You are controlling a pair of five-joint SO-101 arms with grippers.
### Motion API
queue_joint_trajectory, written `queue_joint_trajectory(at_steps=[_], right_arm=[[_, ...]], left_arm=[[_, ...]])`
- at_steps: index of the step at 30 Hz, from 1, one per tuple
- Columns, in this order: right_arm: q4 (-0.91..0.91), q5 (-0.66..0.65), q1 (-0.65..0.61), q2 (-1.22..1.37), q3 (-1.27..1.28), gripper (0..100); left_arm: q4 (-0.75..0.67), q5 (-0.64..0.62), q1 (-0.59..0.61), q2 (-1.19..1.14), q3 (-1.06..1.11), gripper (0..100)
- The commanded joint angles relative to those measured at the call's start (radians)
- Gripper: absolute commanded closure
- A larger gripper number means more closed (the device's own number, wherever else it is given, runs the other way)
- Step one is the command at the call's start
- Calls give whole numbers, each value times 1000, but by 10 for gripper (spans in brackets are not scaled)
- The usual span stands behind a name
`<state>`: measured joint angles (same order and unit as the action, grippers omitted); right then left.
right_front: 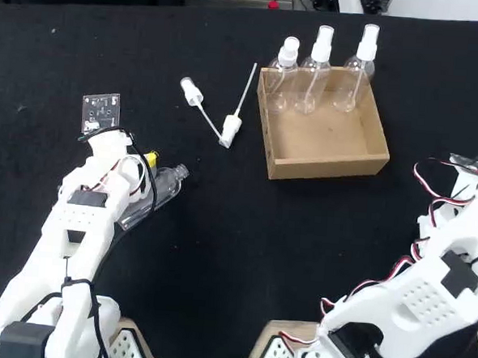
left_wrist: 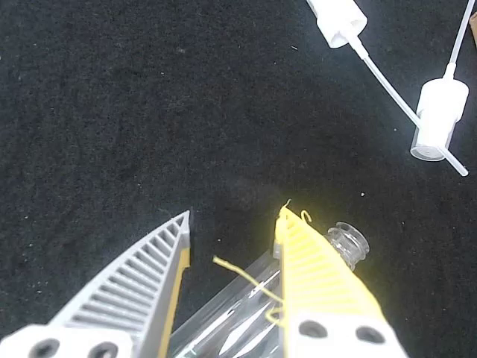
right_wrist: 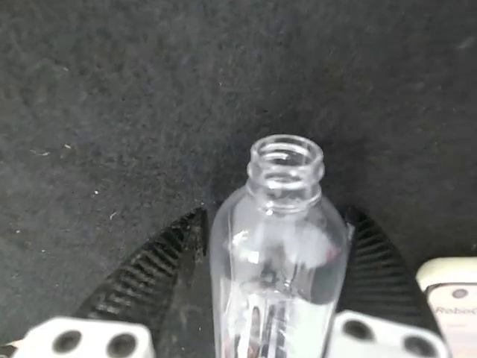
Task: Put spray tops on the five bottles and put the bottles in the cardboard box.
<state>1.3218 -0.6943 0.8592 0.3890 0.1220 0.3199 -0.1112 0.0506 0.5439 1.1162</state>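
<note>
The left gripper point(left_wrist: 235, 216) hangs low over the table point(right_front: 299, 256) with its jaws parted in a wide V, one finger grey and one yellow. A clear bottle point(left_wrist: 349, 242) lies on its side under it. The body shows in the gap between the fingers, while the open neck sticks out past the yellow finger, so the bottle crosses beneath that finger at a slant. I cannot tell whether either finger touches it.

The right gripper point(right_wrist: 276, 216) has its black jaws open around a second bottle point(right_wrist: 287, 171) – one finger at each shoulder, the uncapped neck pointing out past the tips, over the dark cloth.

Two spray tops point(right_front: 192, 91) point(right_front: 231, 130) lie loose on the table between the left gripper and the box point(right_front: 329, 164). Their thin tubes run off in different directions, and the end of the first top's tube reaches the second top's head.

The box sits at the far middle of the table. Three capped bottles point(right_front: 315, 70) stand upright in a row along its far wall, and the near part of its floor is bare cardboard.
</note>
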Motion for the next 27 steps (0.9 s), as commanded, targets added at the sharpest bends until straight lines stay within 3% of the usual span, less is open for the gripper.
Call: queue_joint_trajectory(at_steps=[1, 5, 8, 18, 27], right_arm=[[-6, 8, -15, -16, -33, 774], [60, 9, -17, -16, -64, 927], [140, 40, -17, -16, -130, 988], [408, 51, -31, -110, -298, 980], [397, 52, -55, -579, -79, 980]], left_arm=[[-18, 0, -12, 9, -8, 819], [-18, 0, -13, 9, -10, 819], [-18, 0, -13, 6, -12, 819], [-18, 0, -13, 6, -10, 819], [-18, 0, -13, 6, -8, 819]])
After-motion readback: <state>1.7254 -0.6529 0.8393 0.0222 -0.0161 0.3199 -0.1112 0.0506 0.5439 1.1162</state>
